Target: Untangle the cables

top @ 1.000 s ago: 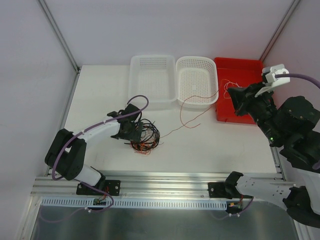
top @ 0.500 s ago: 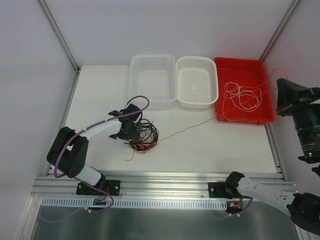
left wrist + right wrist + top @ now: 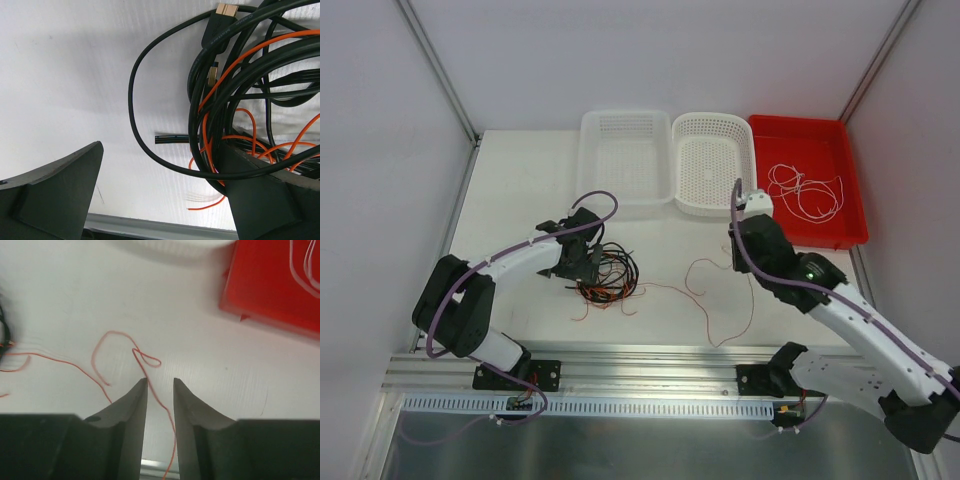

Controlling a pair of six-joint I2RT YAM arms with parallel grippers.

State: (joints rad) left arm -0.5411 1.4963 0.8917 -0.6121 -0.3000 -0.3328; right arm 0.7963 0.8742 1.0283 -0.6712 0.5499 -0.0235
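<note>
A messy heap of black and orange cables (image 3: 608,275) lies on the white bench (image 3: 520,180), left of the middle. The left jaws are wide apart and low over the heap, and some black loops lie across one side. One thin orange cable (image 3: 93,358) lies loose on the bench, to the right of the heap. The right jaws hang over it, a little apart, not pinching it. Thin white cables (image 3: 805,195) lie in the red tray (image 3: 858,200) at the far right.
</note>
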